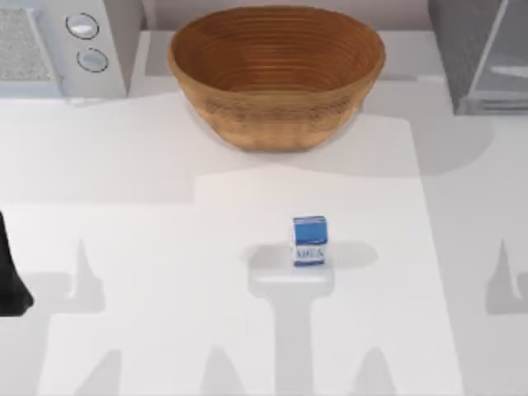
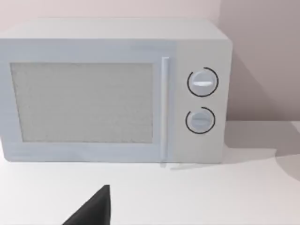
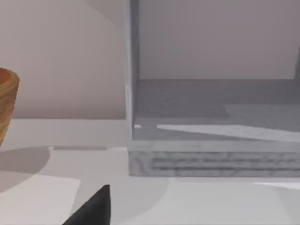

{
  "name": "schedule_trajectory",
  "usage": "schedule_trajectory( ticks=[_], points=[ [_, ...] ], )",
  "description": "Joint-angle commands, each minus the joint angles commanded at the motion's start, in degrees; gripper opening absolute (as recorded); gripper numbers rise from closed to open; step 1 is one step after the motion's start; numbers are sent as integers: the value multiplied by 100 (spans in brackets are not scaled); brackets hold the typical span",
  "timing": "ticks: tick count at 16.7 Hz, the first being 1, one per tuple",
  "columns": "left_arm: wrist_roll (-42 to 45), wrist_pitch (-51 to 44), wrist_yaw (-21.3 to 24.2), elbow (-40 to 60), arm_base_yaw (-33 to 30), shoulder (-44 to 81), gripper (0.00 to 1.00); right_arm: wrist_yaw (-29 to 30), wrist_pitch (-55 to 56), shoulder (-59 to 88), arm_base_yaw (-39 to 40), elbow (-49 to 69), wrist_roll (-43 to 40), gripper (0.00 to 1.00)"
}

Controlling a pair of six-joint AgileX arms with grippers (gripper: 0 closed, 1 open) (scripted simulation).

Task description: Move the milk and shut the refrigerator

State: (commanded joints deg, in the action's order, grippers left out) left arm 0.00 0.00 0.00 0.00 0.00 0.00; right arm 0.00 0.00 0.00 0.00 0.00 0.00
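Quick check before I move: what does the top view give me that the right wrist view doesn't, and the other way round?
The top view alone has the milk standing upright on the table, in front of the basket, plus the box with two round knobs at the back left. The right wrist view alone looks into the refrigerator, whose interior is open to the camera. Both share the basket, the refrigerator and the white table.

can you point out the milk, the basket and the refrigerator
milk [image 1: 309,240]: top view, on the carton's front face where the blue band meets the white.
basket [image 1: 276,115]: top view, on its woven outer wall, near side.
refrigerator [image 1: 464,51]: top view, on its speckled dark grey side.
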Motion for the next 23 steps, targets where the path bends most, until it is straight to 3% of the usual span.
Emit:
schedule_trajectory(
  ticks=[5,17,20,23],
  points=[
    [0,0,0,0,0,0,100,396,373,383,398,17,23,100],
    [0,0,0,0,0,0,100,4633,3612,3826,4614,108,96,100],
    [0,0,0,0,0,0,100,5203,4082,4303,5179,132,103,100],
    [0,0,0,0,0,0,100,5318,4180,4401,5293,138,104,100]
  ],
)
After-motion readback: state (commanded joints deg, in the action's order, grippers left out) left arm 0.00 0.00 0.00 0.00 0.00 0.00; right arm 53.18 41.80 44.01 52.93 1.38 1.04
